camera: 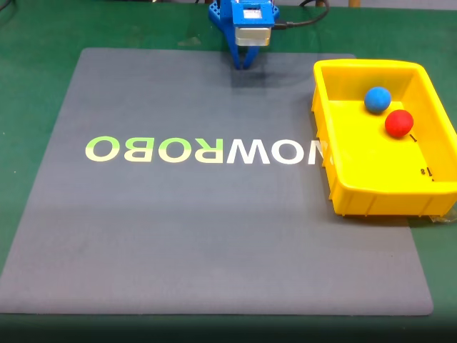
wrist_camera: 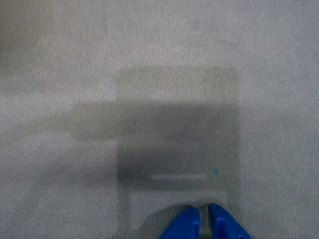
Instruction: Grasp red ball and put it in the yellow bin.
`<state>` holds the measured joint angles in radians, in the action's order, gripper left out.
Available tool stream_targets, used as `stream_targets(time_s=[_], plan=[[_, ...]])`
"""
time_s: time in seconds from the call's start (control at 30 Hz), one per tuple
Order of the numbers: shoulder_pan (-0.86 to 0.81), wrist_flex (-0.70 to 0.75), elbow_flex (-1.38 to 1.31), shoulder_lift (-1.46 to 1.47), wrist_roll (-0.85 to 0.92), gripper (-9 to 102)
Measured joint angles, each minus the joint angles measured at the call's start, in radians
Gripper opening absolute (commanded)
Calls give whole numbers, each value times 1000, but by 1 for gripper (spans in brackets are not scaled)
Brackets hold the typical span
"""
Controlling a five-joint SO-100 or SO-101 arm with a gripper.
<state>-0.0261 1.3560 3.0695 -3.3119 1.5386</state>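
The red ball (camera: 399,123) lies inside the yellow bin (camera: 343,182) at the right of the fixed view, close beside a blue ball (camera: 378,99). My blue gripper (camera: 244,66) hangs at the far edge of the grey mat, well to the left of the bin. Its fingers are together with nothing between them. In the wrist view the gripper (wrist_camera: 205,215) enters from the bottom edge, its two blue fingertips (wrist_camera: 182,226) nearly touching above bare grey mat.
A large grey mat (camera: 178,229) with the letters "NOWROBO" (camera: 207,151) covers the green table (camera: 28,86). The bin stands on the mat's right edge. A black cable (camera: 303,20) runs behind the arm at the top.
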Motion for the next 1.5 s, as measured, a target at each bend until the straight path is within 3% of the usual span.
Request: stream_targets(time_s=[1.5], plan=[[-14, 8, 0, 0, 34, 0]])
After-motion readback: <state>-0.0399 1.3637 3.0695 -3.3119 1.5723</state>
